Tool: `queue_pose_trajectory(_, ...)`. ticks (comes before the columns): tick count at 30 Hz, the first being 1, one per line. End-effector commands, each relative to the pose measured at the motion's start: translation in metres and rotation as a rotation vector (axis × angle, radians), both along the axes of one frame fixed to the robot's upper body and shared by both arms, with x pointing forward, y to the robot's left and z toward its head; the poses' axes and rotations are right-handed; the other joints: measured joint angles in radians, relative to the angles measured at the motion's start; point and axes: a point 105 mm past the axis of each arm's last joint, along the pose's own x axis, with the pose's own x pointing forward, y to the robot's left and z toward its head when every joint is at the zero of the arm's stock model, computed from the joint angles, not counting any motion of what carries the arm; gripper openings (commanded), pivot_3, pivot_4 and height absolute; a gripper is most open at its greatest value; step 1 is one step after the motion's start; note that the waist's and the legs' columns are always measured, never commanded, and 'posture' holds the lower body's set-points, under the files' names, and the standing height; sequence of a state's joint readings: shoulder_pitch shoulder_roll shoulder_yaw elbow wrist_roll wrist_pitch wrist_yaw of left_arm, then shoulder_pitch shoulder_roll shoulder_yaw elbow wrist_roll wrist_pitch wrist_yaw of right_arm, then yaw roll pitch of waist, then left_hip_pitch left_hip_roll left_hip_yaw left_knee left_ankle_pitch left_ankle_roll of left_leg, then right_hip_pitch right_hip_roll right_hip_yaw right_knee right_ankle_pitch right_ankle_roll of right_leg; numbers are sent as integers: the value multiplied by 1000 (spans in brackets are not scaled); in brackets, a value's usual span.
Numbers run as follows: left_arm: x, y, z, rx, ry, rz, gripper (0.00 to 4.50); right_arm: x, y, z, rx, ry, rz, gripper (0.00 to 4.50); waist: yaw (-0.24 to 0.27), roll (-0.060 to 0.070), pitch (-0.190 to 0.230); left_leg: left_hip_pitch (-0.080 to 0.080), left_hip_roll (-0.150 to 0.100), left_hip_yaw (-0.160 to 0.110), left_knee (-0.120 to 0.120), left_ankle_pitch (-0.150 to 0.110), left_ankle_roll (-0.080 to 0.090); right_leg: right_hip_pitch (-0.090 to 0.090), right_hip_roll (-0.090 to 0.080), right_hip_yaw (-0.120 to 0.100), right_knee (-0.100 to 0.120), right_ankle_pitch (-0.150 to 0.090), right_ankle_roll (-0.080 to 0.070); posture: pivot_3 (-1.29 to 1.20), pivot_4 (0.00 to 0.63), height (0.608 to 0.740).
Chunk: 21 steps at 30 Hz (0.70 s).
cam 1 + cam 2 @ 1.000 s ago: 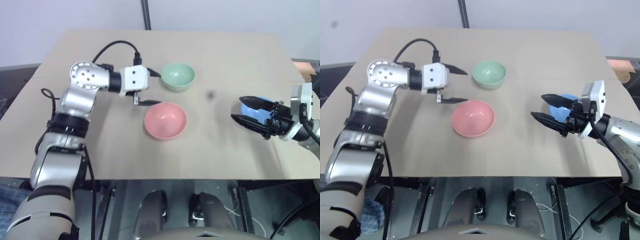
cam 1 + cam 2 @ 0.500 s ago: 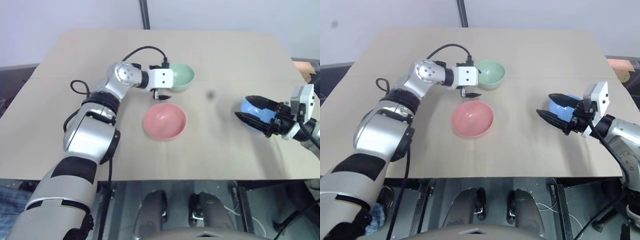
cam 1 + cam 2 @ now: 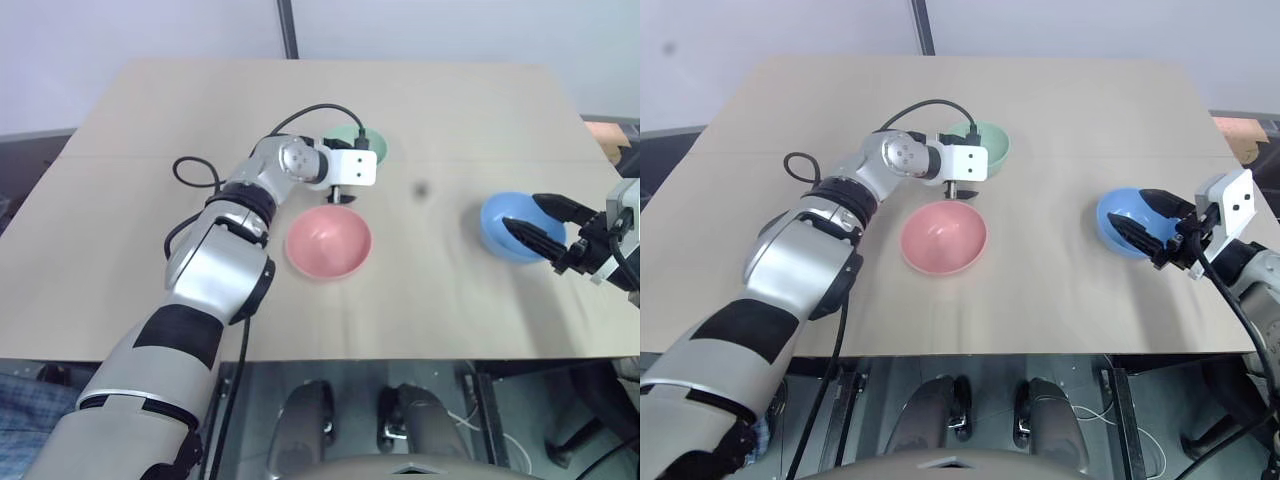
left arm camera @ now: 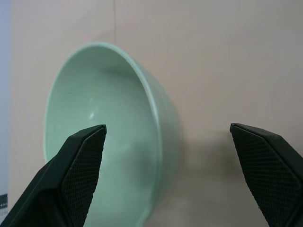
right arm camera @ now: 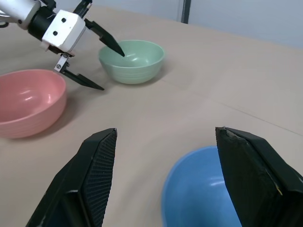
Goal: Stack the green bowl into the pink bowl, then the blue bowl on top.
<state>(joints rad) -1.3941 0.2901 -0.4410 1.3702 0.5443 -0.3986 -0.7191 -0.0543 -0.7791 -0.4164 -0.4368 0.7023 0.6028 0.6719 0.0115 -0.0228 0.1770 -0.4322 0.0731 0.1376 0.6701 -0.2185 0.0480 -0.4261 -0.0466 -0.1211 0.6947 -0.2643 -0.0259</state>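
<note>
the green bowl (image 3: 372,146) stood on the bench (image 3: 480,120) at 12 o'clock of the pink bowl (image 3: 329,241), not yet lifted. the left gripper (image 5: 90,61) had its fingers released, one over the bowl's inside and one outside its rim. the blue bowl (image 3: 510,226) sat well apart at 3 o'clock, just before the right gripper (image 3: 545,225), whose fingers were released too. nothing was stacked; both steps were left, i judged.
</note>
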Motion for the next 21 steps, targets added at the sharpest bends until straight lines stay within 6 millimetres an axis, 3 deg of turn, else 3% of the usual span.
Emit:
queue_pose_trajectory(1,3,-6,16,-10,-42,6,4428,-6,-2,17,-31,-68,-14,3610,1,0,0,0,0,0,0,0,0,0,0,0,0,0,0,0,150,740)
queue_pose_trajectory(2,3,-6,15,-11,-43,7,4428,-7,-2,17,-32,-68,-16,3610,1,0,0,0,0,0,0,0,0,0,0,0,0,0,0,0,150,740)
queue_pose_trajectory(13,4,-4,15,-3,-46,9,19,-7,0,17,-32,-70,-16,3610,1,0,0,0,0,0,0,0,0,0,0,0,0,0,0,0,150,740)
queue_pose_trajectory(21,6,-1,32,35,-130,-22,19,-5,3,17,-26,-70,-3,3610,1,0,0,0,0,0,0,0,0,0,0,0,0,0,0,0,150,740)
